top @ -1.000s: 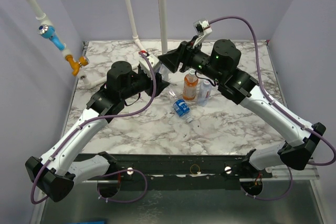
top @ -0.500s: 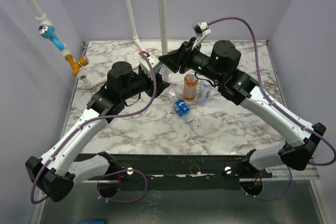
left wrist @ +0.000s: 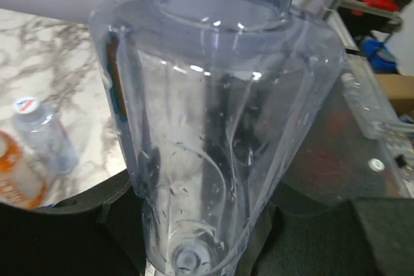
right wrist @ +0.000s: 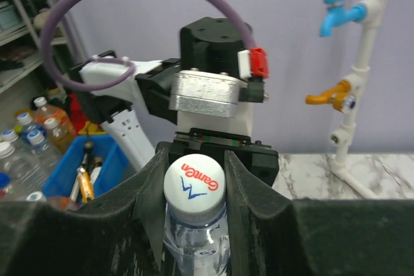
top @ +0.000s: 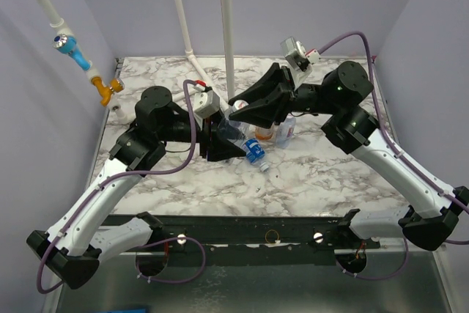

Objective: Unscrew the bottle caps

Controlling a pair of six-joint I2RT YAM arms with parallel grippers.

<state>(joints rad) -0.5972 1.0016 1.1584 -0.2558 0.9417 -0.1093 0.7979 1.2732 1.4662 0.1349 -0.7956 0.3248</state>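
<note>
Cap (right wrist: 193,182) logo atop bottle (right wrist: 194,240): right-wrist only

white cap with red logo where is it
Right wrist view, lower centre: the white cap tops the clear bottle, pinched in the right tool, left tool just behind.

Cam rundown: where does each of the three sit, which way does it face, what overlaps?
Top external: above and behind the bases, looking down on the table; both arms show, left gripper and right gripper meeting mid-table.
Left wrist: on the left wrist, looking along the clear bottle it holds; dark fingers at the bottom.
Right wrist: on the right wrist, facing the left arm across the white cap pinched in its own jaws.
Shared: all three see that bottle.
</note>
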